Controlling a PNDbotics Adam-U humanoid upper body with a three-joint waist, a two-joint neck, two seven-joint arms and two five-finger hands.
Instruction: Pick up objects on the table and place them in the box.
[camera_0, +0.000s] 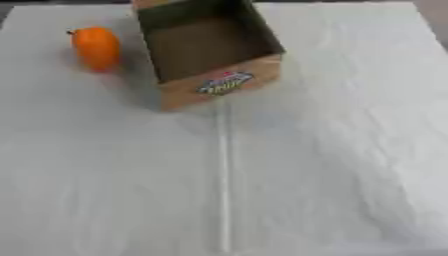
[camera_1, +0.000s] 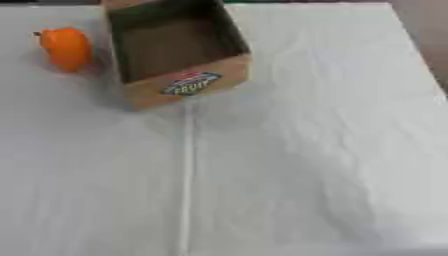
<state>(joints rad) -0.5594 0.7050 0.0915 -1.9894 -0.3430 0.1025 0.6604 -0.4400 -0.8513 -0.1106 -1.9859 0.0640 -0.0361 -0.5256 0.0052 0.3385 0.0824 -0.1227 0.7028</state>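
1. The table (camera_0: 332, 150), under a white cloth, fills nearly the whole of both views; its far edge runs along the top and its right edge shows at the upper right in the right eye view; the broad near half lies bare, crossed only by a straight crease (camera_0: 225, 180) running from the box toward the viewer.
2. Neither robot hand shows in either view, so whether their fingers are open or closed cannot be told.
3. The orange object (camera_0: 95, 47) lies at the far left, just beside the box but apart from it; it is rounded and longish, with a small dark tip at its upper left, perhaps a stem.
4. The cardboard box (camera_0: 219, 86) stands open-topped at the far middle, turned slightly askew; its inside looks dark and seems empty; a coloured label (camera_1: 191, 84) marks its near wall.
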